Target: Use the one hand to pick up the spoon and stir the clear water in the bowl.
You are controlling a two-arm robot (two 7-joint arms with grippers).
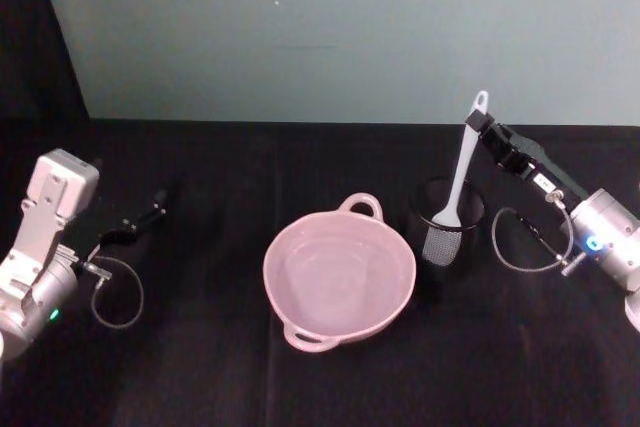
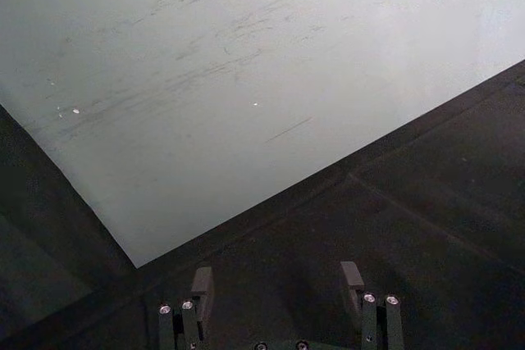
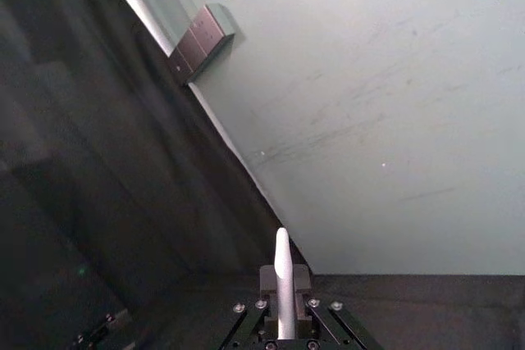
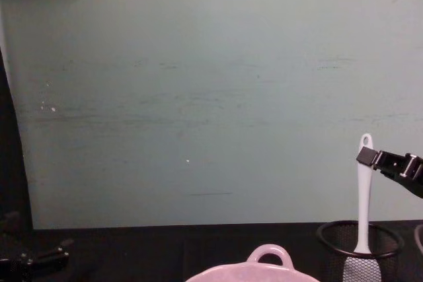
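The white spoon stands nearly upright with its head inside the black wire-mesh cup, just right of the pink bowl. My right gripper is shut on the spoon's handle just below the hole at its tip. In the chest view the gripper reaches in from the right and grips the spoon above the cup. The right wrist view shows the handle pinched between the jaws. Clear water lies in the bowl. My left gripper rests open at the far left, and it holds nothing.
A pale green wall closes off the back of the black table. Loose cable loops hang by each wrist. The bowl's rim shows at the chest view's bottom edge.
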